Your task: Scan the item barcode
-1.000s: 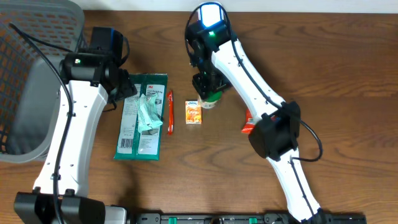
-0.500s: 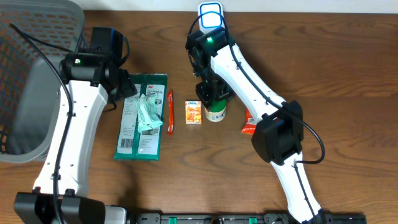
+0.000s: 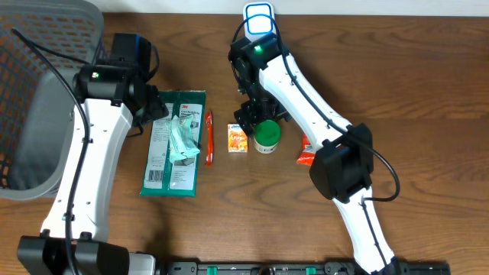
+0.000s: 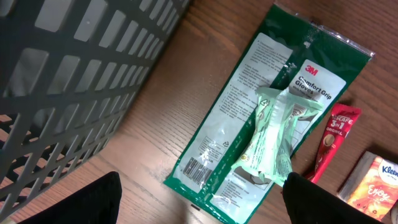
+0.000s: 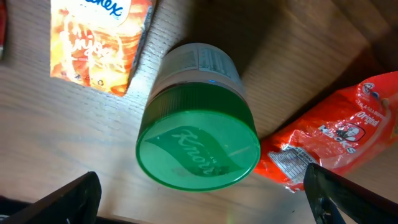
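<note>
Table [image 3: 428, 92]: dark brown wood with a fine visible grain; the only surface in each view.
Basket [image 3: 46, 137]: grey plastic lattice, standing on the table just left of the left gripper [image 4: 199, 199].
Rail [image 3: 306, 268]: black, running along the table's near edge.
Light: from above; pale sheen on the wood left of the right gripper [image 5: 205, 199], deep shadow ahead of it.

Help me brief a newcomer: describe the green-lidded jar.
On the wooden table, find the right arm's tool. Beneath it stands a white jar with a green lid, between an orange tissue pack and a red snack packet; only it is round.
</note>
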Controlling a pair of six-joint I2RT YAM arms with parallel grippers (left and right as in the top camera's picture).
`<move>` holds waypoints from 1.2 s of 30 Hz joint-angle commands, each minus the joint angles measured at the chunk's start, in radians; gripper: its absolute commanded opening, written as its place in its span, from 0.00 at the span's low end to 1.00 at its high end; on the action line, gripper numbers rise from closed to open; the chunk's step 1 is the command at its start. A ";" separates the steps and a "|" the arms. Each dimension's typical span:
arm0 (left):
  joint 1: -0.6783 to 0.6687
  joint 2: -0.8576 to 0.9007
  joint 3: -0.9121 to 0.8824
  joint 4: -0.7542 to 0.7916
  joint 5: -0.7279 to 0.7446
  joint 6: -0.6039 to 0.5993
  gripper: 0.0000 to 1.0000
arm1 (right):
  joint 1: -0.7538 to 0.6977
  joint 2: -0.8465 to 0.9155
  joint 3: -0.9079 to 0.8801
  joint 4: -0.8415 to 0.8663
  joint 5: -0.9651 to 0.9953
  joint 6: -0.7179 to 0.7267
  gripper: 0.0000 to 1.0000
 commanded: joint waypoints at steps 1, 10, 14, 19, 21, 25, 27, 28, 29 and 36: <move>0.003 -0.002 -0.002 -0.002 -0.017 -0.005 0.83 | -0.025 -0.132 0.002 -0.001 -0.016 0.067 0.99; 0.003 -0.002 -0.002 -0.003 -0.017 -0.005 0.83 | -0.100 -0.184 -0.034 0.019 -0.030 0.388 0.99; 0.003 -0.002 -0.002 -0.003 -0.017 -0.005 0.83 | -0.089 -0.183 -0.105 0.051 -0.058 0.388 0.99; 0.003 -0.002 -0.002 -0.003 -0.017 -0.005 0.83 | -0.049 -0.183 -0.246 0.151 -0.066 0.462 0.98; 0.003 -0.002 -0.002 -0.002 -0.017 -0.005 0.83 | -0.039 -0.183 -0.277 0.191 -0.069 0.499 0.97; 0.003 -0.002 -0.002 -0.003 -0.017 -0.005 0.83 | -0.035 -0.183 -0.329 0.254 -0.069 0.537 0.95; 0.003 -0.002 -0.002 -0.003 -0.017 -0.005 0.83 | -0.035 -0.183 -0.363 0.282 -0.078 0.549 0.91; 0.003 -0.002 -0.002 -0.003 -0.017 -0.005 0.83 | -0.035 -0.183 -0.384 0.299 -0.081 0.553 0.90; 0.003 -0.002 -0.002 -0.003 -0.017 -0.005 0.83 | -0.035 -0.183 -0.398 0.314 -0.084 0.553 0.89; 0.003 -0.002 -0.002 -0.003 -0.017 -0.005 0.83 | -0.036 -0.184 -0.457 0.399 -0.087 0.581 0.71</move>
